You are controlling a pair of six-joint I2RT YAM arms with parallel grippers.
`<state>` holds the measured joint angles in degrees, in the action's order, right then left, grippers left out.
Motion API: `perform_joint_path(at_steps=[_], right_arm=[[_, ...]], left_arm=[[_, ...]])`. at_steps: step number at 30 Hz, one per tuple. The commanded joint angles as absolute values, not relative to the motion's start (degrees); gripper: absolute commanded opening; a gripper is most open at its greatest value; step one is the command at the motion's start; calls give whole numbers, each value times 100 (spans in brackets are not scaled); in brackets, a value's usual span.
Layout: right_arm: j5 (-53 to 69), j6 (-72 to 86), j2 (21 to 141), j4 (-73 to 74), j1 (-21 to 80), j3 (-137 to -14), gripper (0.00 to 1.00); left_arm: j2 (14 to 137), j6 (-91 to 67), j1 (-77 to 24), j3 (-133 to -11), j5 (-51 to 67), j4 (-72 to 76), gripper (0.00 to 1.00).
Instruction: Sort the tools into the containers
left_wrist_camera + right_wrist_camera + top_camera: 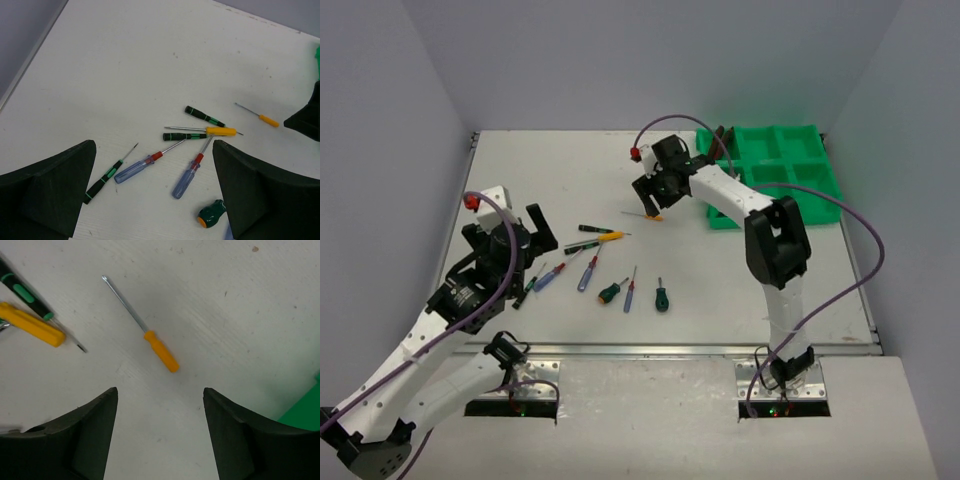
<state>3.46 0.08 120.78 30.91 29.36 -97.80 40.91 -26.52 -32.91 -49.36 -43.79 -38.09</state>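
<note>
Ten screwdrivers [587, 272] lie loose on the table [540, 170]: nine are clustered near the left gripper [153, 143], and one small orange screwdriver [160, 351] lies apart below the right gripper [160, 390]. One green tray [775, 165] sits far right. Both claws are released and empty.

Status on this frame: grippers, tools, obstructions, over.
Left gripper open, empty, by loose screwdrivers. Right gripper open over small orange screwdriver, green tray alongside. Nothing in the way.
</note>
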Motion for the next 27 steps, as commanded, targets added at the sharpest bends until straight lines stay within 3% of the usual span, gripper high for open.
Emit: perform_joint_path(at_steps=[1, 3, 10, 19, 23, 25, 27], right_arm=[[216, -1179, 12597, 3267, 2909, -10604, 64], [246, -1319, 12824, 3375, 2910, -10794, 56], [432, -1475, 13292, 3263, 2910, -10950, 51], [642, -1500, 13565, 3267, 2918, -10892, 34], [683, -1468, 13542, 3202, 2918, -10777, 18], [755, -1420, 13436, 3120, 2918, -10687, 4], [783, -1358, 13289, 3053, 2916, -10583, 0]], left_arm=[[4267, -2482, -3243, -4966, -4120, -3528, 100], [4298, -2470, -3235, -4966, -4096, -3524, 100], [4288, -2436, -3243, -4939, -4036, -3473, 100], [4307, -2393, -3243, -4931, -3935, -3439, 100], [4307, -2373, -3243, -4936, -3883, -3417, 100], [4305, -2373, -3243, -4922, -3876, -3410, 100], [4293, -2373, -3243, -4924, -3876, -3410, 100]])
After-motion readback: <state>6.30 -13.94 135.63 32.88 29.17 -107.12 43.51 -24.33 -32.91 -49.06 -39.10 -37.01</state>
